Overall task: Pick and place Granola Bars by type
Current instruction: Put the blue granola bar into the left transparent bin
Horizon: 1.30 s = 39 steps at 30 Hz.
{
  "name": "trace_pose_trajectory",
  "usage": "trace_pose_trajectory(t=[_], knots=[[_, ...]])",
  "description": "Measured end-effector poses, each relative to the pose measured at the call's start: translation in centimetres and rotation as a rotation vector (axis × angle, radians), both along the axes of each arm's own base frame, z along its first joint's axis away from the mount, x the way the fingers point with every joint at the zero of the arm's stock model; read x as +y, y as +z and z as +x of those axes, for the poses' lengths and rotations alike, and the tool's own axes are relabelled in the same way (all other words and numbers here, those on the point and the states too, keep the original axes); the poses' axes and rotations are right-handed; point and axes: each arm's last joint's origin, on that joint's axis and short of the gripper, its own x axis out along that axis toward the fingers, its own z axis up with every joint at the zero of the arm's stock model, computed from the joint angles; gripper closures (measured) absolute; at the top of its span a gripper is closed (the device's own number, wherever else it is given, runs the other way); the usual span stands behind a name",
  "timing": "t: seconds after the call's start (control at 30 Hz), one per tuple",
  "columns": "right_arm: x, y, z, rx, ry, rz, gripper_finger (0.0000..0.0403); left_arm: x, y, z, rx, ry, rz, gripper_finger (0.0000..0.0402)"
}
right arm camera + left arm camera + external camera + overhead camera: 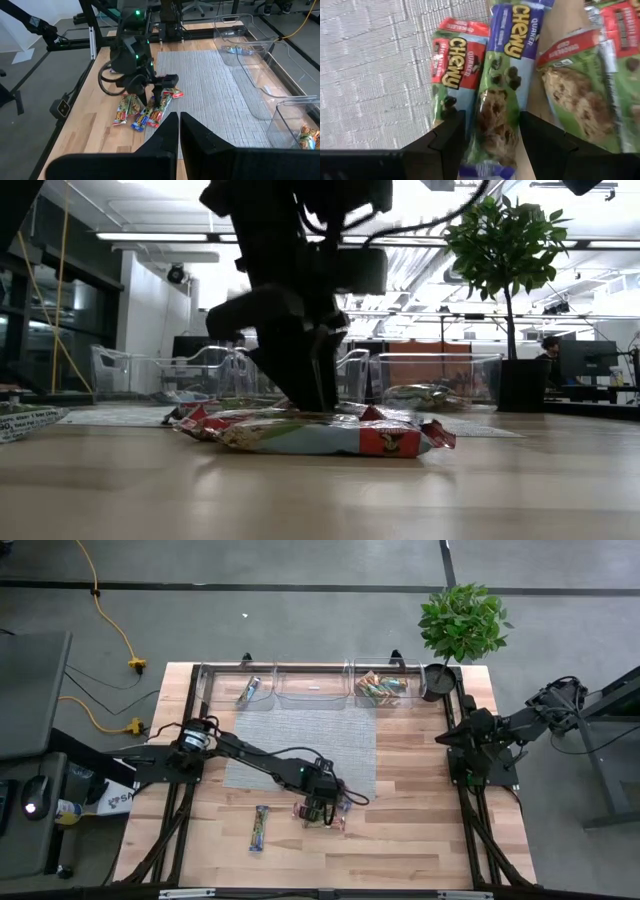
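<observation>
Several granola bars lie in a small pile (322, 812) on the wood by the grey mat's near edge. In the left wrist view a blue-wrapped bar (502, 75) lies between a red-wrapped bar (454, 65) and a green-and-red one (575, 85). My left gripper (492, 120) is open and low over the pile, pointing steeply down. One finger stands on each long side of the blue bar, near one of its ends. Another bar (260, 828) lies alone to the pile's left. My right gripper (179, 120) waits shut, raised at the table's right side. My left gripper comes at the blue bar from above, its fingers (451, 137) across the bar's width near one end (492, 150). The bar lies flat in the pile. Whether the fingers touch it or the red bar beside it, I cannot tell.
Three clear bins stand along the far edge. The left bin (240, 690) holds a blue bar, and the right bin (380, 688) holds several bars. A middle bin (312, 688) stands between them. A potted plant (462, 625) is at the far right corner. The grey mat (300, 740) covers the table's middle.
</observation>
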Motion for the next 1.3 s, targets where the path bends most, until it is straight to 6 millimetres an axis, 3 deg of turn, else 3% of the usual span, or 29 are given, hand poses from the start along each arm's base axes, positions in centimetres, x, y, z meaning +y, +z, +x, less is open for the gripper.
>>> trace_pose_trajectory(t=[0.13, 0.43, 0.77, 1.07, 1.3], knots=[[0.0, 0.0, 0.0, 0.0, 0.0, 0.0, 0.0403, 0.0, -0.9, 0.3, 0.021, -0.021, -0.045, 0.0218], [0.0, 0.0, 0.0, 0.002, 0.003, 0.005, 0.0403, 0.0, -0.9, 0.3, 0.017, -0.014, -0.028, 0.0222], [0.0, 0.0, 0.0, 0.0, -0.002, -0.001, 0.0403, 0.0, -0.3, 0.5, 0.036, 0.048, -0.026, 0.0312], [0.0, 0.0, 0.0, -0.001, -0.003, -0.001, 0.0403, 0.4, 5.0, 1.8, -0.064, 0.333, 0.108, 0.0346], [0.0, 0.0, 0.0, -0.001, -0.001, -0.006, 0.0403, 4.7, 10.2, -0.1, -0.054, 0.8, 0.31, 0.0347]])
